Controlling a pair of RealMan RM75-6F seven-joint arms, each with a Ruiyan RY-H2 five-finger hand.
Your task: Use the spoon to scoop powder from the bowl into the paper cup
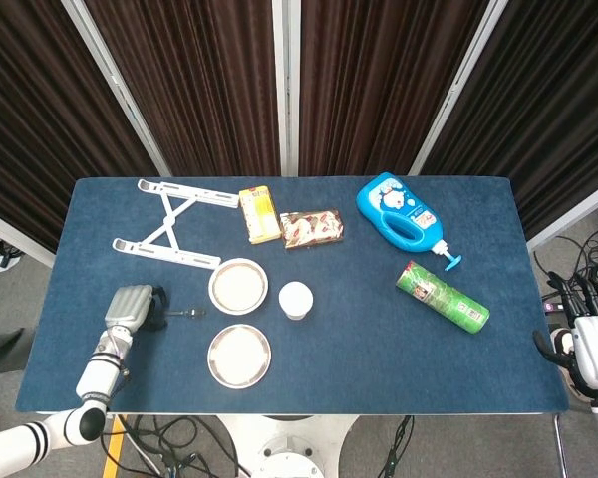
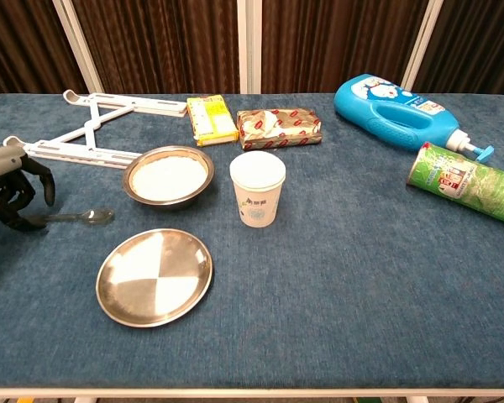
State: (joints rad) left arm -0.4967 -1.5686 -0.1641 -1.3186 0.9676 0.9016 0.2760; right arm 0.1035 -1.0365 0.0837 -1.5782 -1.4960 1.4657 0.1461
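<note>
The spoon (image 2: 84, 217) lies flat on the blue table left of the steel bowl (image 2: 168, 177), which is filled with white powder. A white paper cup (image 2: 257, 189) stands upright just right of the bowl. My left hand (image 2: 13, 189) hangs over the far end of the spoon's handle, fingers curved down and apart; I cannot tell whether they touch it. From the head view, the left hand (image 1: 132, 307) covers only the handle's end and the rest of the spoon shows. My right hand (image 1: 593, 344) stays off the table's right edge, fingers spread and holding nothing.
An empty steel plate (image 2: 154, 276) lies in front of the bowl. A white folding stand (image 2: 84, 134) sits behind my left hand. Along the back lie a yellow box (image 2: 212, 118) and a snack pack (image 2: 279, 128). At the right are a blue bottle (image 2: 399, 111) and a green can (image 2: 470, 185).
</note>
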